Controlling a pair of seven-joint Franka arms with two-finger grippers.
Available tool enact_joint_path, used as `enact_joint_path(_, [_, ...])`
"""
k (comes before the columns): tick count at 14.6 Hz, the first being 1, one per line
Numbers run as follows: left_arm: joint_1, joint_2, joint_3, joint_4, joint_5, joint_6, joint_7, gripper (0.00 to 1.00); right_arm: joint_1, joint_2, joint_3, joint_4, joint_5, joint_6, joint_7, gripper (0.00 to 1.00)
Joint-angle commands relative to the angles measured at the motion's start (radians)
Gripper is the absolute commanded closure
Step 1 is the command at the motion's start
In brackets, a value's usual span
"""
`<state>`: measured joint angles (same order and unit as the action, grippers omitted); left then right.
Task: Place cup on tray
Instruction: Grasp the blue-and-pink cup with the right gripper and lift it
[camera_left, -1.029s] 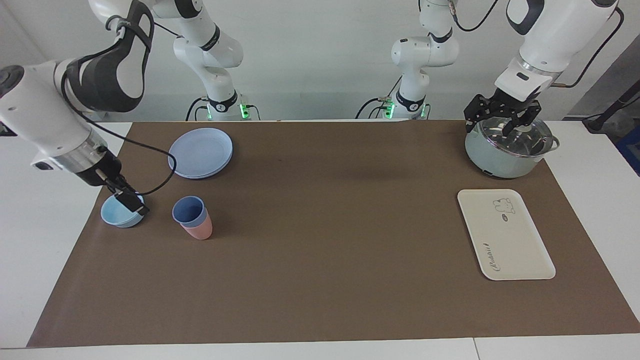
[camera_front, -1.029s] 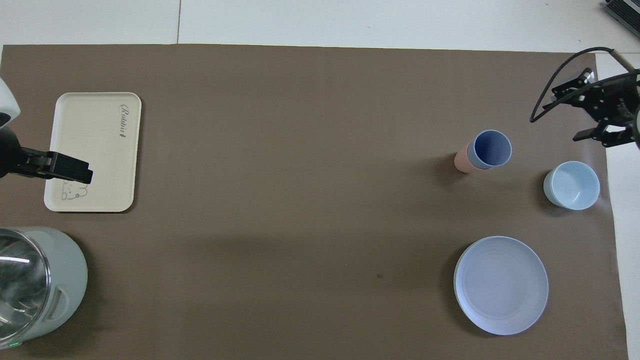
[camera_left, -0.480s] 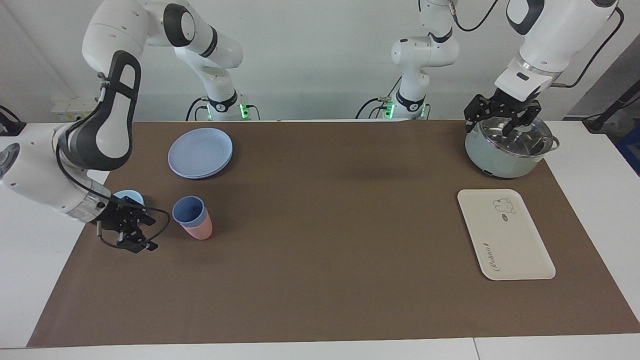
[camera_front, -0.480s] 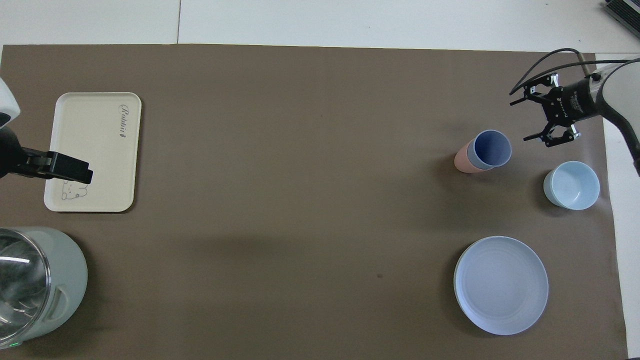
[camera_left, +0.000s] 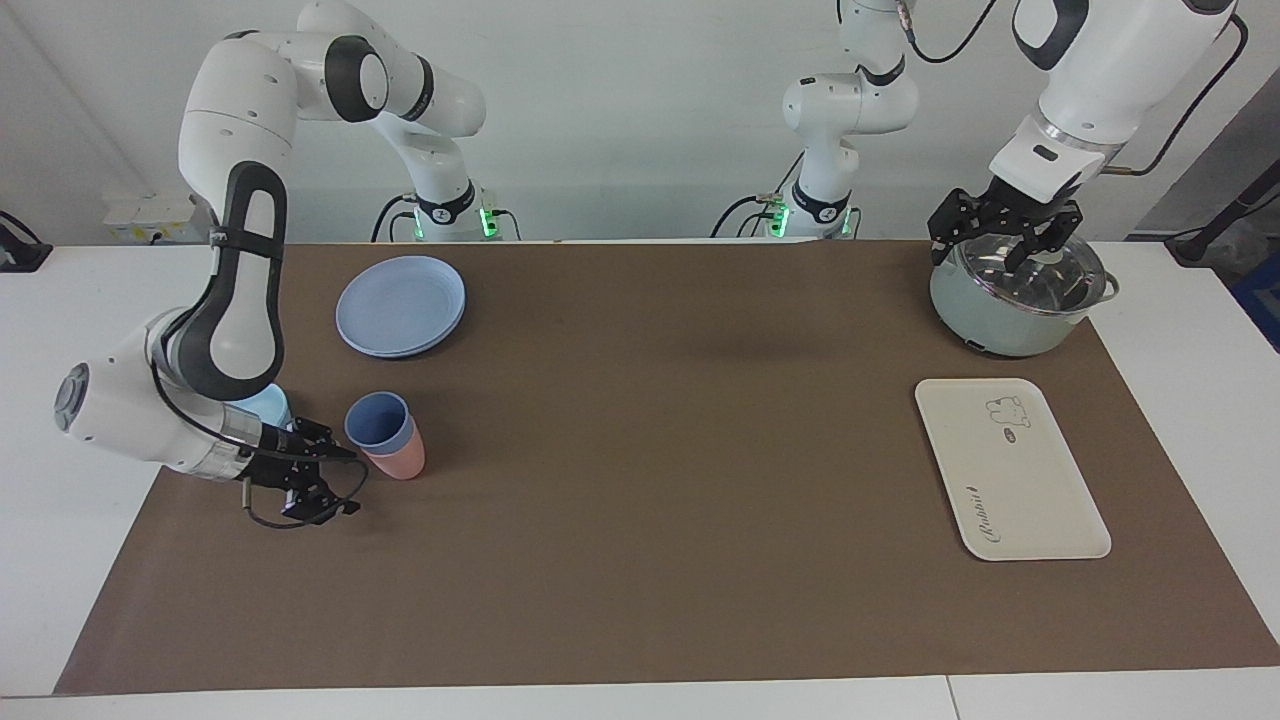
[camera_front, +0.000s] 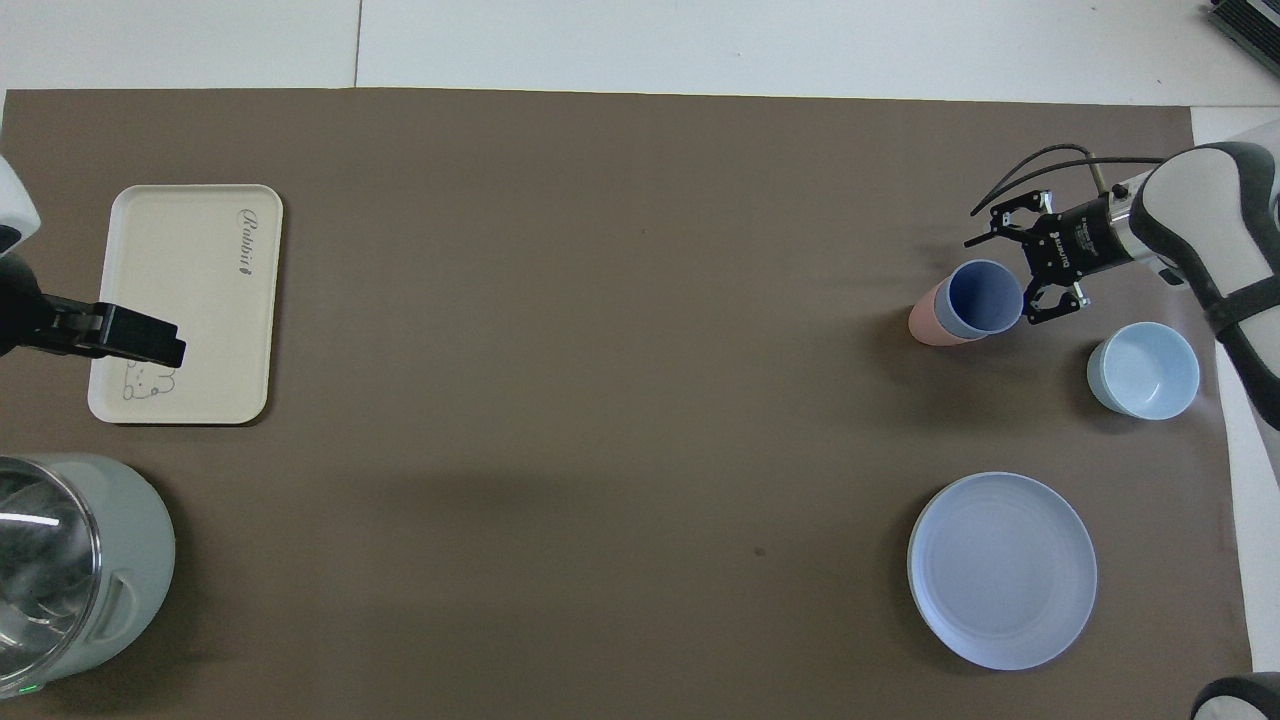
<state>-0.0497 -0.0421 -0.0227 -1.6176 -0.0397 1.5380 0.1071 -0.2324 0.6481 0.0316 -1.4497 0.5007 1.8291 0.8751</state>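
The periwinkle-blue cup (camera_left: 378, 420) (camera_front: 985, 297) stands upright, nested inside a salmon-pink tumbler (camera_left: 402, 462) (camera_front: 923, 323), toward the right arm's end of the table. My right gripper (camera_left: 350, 482) (camera_front: 1000, 282) hangs low beside the stacked pair. It is open, its fingers point at the cups, and nothing is between them. A small gap separates it from the cups in the facing view. The cream-white tray (camera_left: 1010, 470) (camera_front: 185, 270) lies flat toward the left arm's end. My left gripper (camera_left: 978, 258) (camera_front: 165, 350) waits open over the tray.
A light-blue bowl (camera_left: 262, 402) (camera_front: 1143, 370) sits beside the cups, right by the right arm. The round blue plate (camera_left: 400, 305) (camera_front: 1002, 570) lies nearer to the robots than the cups. A lidded pot (camera_left: 1020, 300) (camera_front: 70, 570) stands nearer to the robots than the tray.
My right gripper has come down from high above the table and swung round to the side of the stacked cups, and its fingers have spread wider. The left arm has not moved.
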Motion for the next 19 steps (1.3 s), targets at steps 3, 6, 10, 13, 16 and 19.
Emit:
enact_joint_path(3, [0.008, -0.024, -0.003, -0.024, -0.014, 0.004, -0.004, 0.0, -0.021, -0.061, 0.008, -0.084, 0.038, -0.043, 0.018, 0.05])
enact_joint_path(6, [0.008, -0.024, -0.003, -0.024, -0.014, 0.005, -0.004, 0.0, -0.022, -0.062, 0.01, -0.089, 0.041, -0.045, 0.019, 0.04])
enact_joint_path(10, [0.008, -0.024, -0.003, -0.024, -0.014, 0.004, -0.004, 0.0, -0.022, -0.074, 0.011, -0.112, 0.064, -0.088, 0.012, 0.04])
enact_joint_path(13, [0.008, -0.024, -0.003, -0.024, -0.014, 0.005, -0.004, 0.0, -0.019, -0.082, 0.011, -0.118, 0.099, -0.105, 0.013, 0.04])
enact_joint_path(16, [0.008, -0.024, -0.003, -0.024, -0.014, 0.004, -0.004, 0.0, -0.01, -0.088, 0.013, -0.132, 0.111, -0.113, 0.013, 0.06])
enact_joint_path(19, [0.008, -0.024, -0.003, -0.024, -0.014, 0.004, -0.004, 0.0, -0.005, -0.088, 0.013, -0.136, 0.163, -0.102, 0.021, 0.12])
